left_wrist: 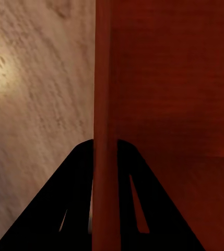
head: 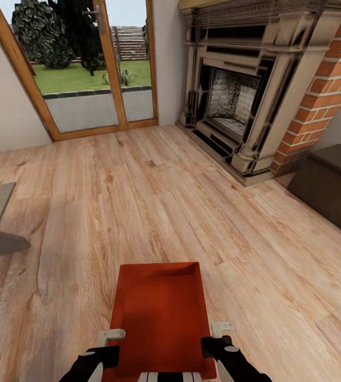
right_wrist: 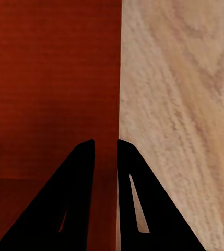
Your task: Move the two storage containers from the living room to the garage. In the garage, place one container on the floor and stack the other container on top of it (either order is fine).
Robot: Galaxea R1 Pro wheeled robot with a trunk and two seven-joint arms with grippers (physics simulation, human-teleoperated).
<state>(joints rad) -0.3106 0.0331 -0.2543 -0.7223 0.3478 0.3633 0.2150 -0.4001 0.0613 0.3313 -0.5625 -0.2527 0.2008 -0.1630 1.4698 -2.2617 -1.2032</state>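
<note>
I carried the orange-red open-top rectangular bin (head: 159, 318) above the light wood plank floor (head: 138, 201), left pincer (left_wrist: 105, 209) and right pincer (right_wrist: 106, 209) each pinching a side wall; keeping it level seemed wise.

Both arms come up glossy black with white panels along the forearms. The left pincer (head: 112, 335) and the right pincer (head: 221, 327) carry pale grey bracket-shaped tips. Seen from the wrist views, the fingers (right_wrist: 80, 198) are flat black wedges with narrow slots.
</note>
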